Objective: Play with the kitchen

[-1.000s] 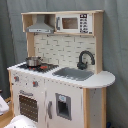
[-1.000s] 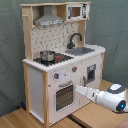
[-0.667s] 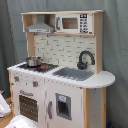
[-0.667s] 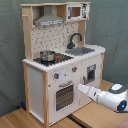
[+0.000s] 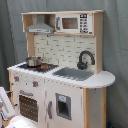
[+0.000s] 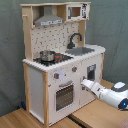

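- The kitchen [image 6: 60, 65] stands upright on the wooden floor [image 6: 30, 120], oven door [image 6: 64, 96] shut
- The tool [image 6: 85, 84] nears the oven front; it is fully open
- Approach the handle squarely and slowly

In the second exterior view the white arm [image 6: 111, 93] is reaching in from the second exterior view's lower right, stretching up and to the left. Its gripper [image 6: 84, 84] is pointing to the second exterior view's left. In the first exterior view the gripper of the arm is showing at the lower left edge.
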You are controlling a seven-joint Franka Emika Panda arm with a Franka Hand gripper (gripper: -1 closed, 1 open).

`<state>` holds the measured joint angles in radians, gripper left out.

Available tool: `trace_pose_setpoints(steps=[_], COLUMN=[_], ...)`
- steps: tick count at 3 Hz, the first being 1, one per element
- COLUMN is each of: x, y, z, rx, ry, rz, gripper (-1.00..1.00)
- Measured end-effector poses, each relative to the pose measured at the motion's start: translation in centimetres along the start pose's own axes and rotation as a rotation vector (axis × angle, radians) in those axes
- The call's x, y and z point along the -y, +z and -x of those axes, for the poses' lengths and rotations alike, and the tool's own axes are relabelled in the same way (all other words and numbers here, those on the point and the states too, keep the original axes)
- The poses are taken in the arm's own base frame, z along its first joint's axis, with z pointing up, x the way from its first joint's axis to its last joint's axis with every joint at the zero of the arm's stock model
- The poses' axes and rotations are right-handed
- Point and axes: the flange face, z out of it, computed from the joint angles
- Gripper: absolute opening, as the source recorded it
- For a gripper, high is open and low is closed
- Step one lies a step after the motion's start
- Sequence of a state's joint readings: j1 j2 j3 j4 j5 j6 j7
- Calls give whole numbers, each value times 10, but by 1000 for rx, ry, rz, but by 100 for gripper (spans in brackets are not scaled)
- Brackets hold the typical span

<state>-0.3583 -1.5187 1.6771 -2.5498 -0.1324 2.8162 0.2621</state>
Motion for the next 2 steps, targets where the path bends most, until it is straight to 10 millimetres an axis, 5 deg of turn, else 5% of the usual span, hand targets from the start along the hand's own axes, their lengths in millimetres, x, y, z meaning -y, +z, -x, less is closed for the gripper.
trace_pose_setpoints(steps=[2], x=[24], y=[14], z=[23], rx=[46], ry=[162], rz=[3], gripper=[100])
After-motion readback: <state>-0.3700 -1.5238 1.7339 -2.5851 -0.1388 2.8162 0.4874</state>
